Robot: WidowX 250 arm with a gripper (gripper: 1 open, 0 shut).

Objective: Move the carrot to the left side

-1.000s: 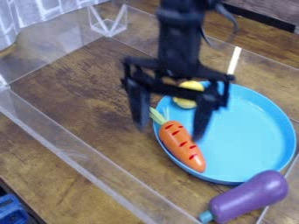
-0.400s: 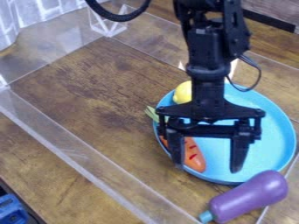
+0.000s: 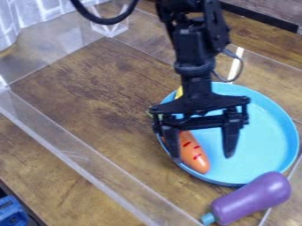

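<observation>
While the carrot is seen lying at the plate's left rim, the pincer is spread wide astride it, nothing gripped.

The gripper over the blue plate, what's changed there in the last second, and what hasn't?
The gripper rolled about its axis and dropped lower, its open fingers now straddling the carrot. Nothing was grasped. The carrot, blue plate, lemon and eggplant stayed put.
</observation>
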